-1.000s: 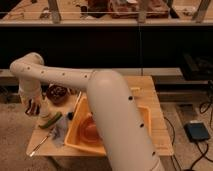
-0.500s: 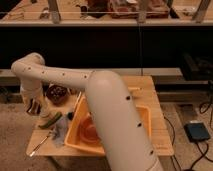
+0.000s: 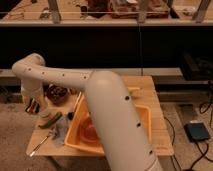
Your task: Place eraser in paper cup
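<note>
Gripper hangs over the table's left edge (arm bent).

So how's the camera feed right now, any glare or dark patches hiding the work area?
Camera view: warm, dim light, no strong glare on the table; the shelf behind is deep in shadow. The whole frame is soft. The arm fills the middle and blocks much of the orange tray. The gripper sits at the table's left edge, its detail smeared.

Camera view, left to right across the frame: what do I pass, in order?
Gripper at the far left, hanging below the arm's bend → dark bowl → yellow tray → dark box on the floor. The sponge and spoon overlap these, so they are left out.
</note>
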### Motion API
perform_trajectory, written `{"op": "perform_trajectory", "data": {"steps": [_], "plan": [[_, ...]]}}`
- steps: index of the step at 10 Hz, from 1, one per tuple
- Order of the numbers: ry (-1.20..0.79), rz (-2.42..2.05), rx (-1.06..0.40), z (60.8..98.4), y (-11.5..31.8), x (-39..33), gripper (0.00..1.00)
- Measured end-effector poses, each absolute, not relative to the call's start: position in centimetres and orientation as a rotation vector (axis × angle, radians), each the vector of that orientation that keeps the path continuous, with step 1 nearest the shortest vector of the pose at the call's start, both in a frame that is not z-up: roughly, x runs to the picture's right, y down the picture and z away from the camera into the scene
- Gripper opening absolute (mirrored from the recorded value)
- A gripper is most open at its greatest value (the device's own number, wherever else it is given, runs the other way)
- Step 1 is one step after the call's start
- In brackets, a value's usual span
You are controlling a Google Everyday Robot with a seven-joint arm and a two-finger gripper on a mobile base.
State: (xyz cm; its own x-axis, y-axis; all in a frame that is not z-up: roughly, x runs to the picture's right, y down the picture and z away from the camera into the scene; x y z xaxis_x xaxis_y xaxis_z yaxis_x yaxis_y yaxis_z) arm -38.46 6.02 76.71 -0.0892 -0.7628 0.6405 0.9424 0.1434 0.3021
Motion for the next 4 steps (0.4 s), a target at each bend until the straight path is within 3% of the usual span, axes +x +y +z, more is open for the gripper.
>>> {"op": "perform_trajectory", "data": {"steps": [4], "plan": [[-0.849,-1.393,-0.281,76.9,5.1,-37.4,0.8]]}}
